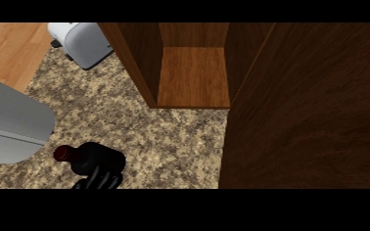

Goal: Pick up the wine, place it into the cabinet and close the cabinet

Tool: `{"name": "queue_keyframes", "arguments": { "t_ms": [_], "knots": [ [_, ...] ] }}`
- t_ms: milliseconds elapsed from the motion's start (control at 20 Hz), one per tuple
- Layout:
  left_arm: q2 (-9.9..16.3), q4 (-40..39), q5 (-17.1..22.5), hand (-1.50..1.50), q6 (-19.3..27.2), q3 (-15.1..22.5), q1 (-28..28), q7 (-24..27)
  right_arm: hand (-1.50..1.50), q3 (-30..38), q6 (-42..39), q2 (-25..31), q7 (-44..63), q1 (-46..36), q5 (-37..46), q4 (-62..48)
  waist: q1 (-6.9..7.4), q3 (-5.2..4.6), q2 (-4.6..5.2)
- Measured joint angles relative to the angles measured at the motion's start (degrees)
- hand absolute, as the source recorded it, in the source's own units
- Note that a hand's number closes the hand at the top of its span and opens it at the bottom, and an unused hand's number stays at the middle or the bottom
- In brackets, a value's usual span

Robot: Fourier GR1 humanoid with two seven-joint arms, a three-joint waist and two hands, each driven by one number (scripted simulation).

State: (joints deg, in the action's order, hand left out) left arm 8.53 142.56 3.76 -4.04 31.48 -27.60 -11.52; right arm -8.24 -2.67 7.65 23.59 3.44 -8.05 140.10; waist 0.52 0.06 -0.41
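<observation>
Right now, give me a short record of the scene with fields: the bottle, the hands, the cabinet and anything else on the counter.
bottle: dark wine bottle with a red cap, standing near the lower left of the speckled stone counter
hand: black hand close beside the bottle; which arm cannot be told
cabinet: brown wooden cabinet, open, shelf bare
door: dark wooden door, swung open at right
other: white toaster, upper left

From here I only see one black hand point(98, 180), glossy dark fingers, lower left of frame.

Wine point(92, 157) left of the cabinet point(194, 73) (toaster point(81, 41) behind).
</observation>
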Motion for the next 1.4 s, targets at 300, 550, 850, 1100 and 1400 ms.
{"name": "queue_keyframes", "arguments": {
  "t_ms": [300, 550, 850, 1100, 1400],
  "knots": [
    [-0.34, 0.21, -0.77, -1.50, 2.39, -0.79, -0.52, -1.44, -1.50, -0.26, 1.53, -0.43, 3.30, -3.53, 0.33, 0.22, -0.14, -0.04, 0.13],
    [-0.86, 0.04, -0.77, -1.50, 3.26, -2.56, -0.24, -0.93, -1.50, 0.97, 1.02, -0.26, 4.06, -3.82, 0.11, 0.59, -0.37, -0.06, 0.19],
    [-0.60, -0.79, 0.50, -1.50, 2.50, -8.73, 1.08, 1.41, -1.50, -0.25, 1.88, -0.73, 6.08, -5.45, 0.96, 0.90, -0.39, -0.10, 0.27],
    [-0.36, -3.58, 4.78, -1.50, 1.23, -17.70, 2.69, 3.80, -1.50, -0.53, 2.21, -1.10, 7.05, -6.78, 1.34, 0.97, -0.43, -0.11, 0.31],
    [0.49, -7.72, 12.45, -1.50, -1.76, -27.24, 3.99, 4.95, -1.50, -0.56, 1.42, -1.52, 6.51, -6.21, 1.72, 1.01, -0.41, -0.09, 0.31]
  ]
}}
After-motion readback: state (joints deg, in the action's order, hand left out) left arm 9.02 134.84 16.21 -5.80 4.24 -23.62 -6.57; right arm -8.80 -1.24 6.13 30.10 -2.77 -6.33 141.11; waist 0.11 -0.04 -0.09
